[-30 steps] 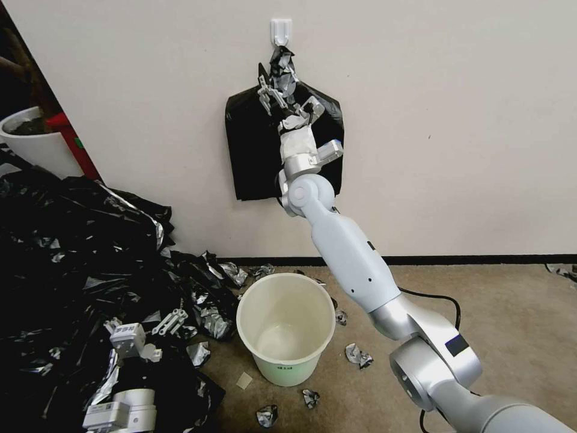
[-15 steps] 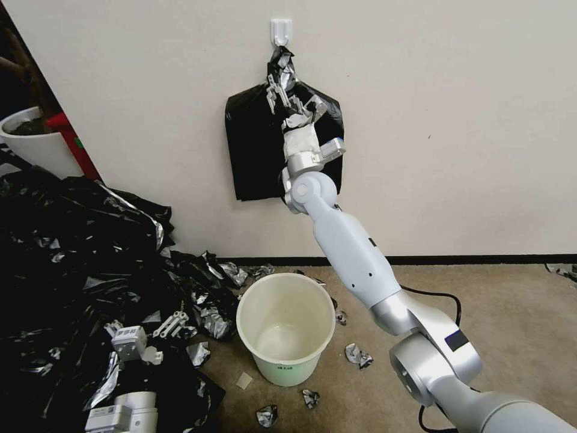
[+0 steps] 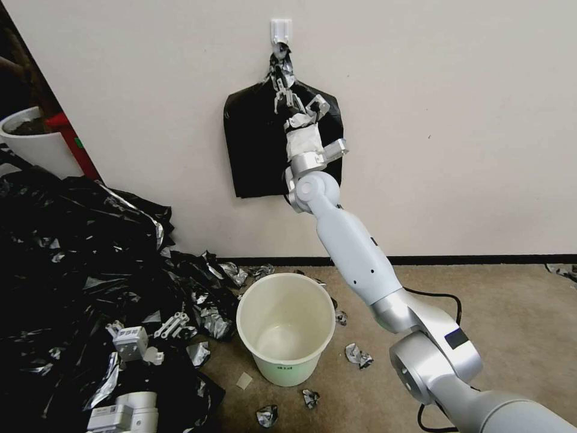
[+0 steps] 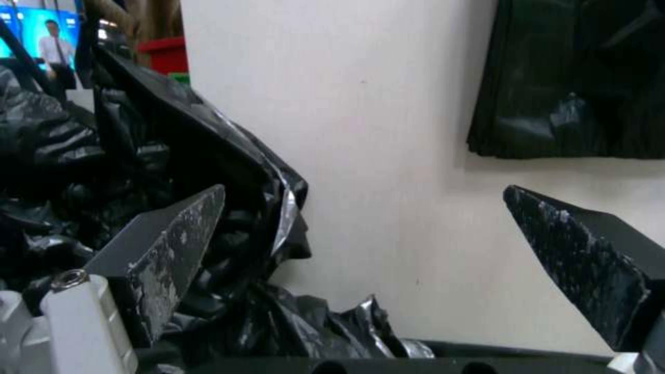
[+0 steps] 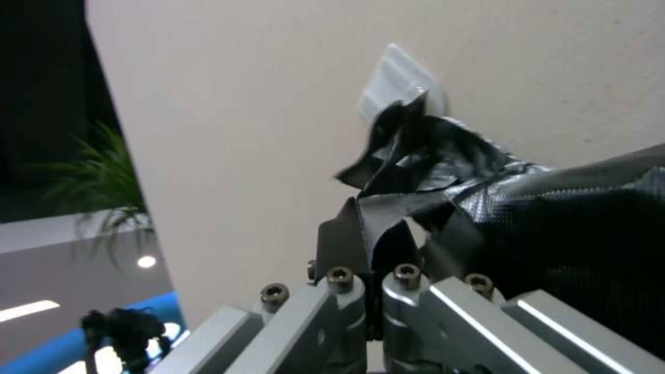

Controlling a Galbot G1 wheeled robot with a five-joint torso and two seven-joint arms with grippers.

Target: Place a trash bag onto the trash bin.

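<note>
One huge mass of crumpled black plastic sheeting (image 3: 78, 270) fills the floor on the robot's left, piled against the cream wall (image 3: 451, 120). Next in size, the right arm (image 3: 354, 252) reaches up and fwd to the wall. W/ its knotted top on a small white wall hook (image 3: 280, 29), a flat square bundle of black bags (image 3: 255, 150) hangs flat against the wall.

Round cream-white plastic trash bin (image 3: 285, 328) stands upright on the tan carpet, mouth open, just beside the sheeting and below the bundle; dark label low on its side. No bag on it yet.

Right gripper (image 3: 282, 90) sits at the bundle's neck, just under the hook. In the right wrist view the right gripper (image 5: 377, 244) has its fingers pinched together on thin glossy black film (image 5: 415, 156); probably the trash bag's top edge, but which layer of the bundle can't be told.

Left gripper (image 3: 147, 334) is low at the left, over the sheeting, well apart from the bin; in the left wrist view its fingers (image 4: 176, 244) are spread wide w/ nothing between.

Small crumpled scraps of film (image 3: 357, 355) lie on the carpet around the bin.
</note>
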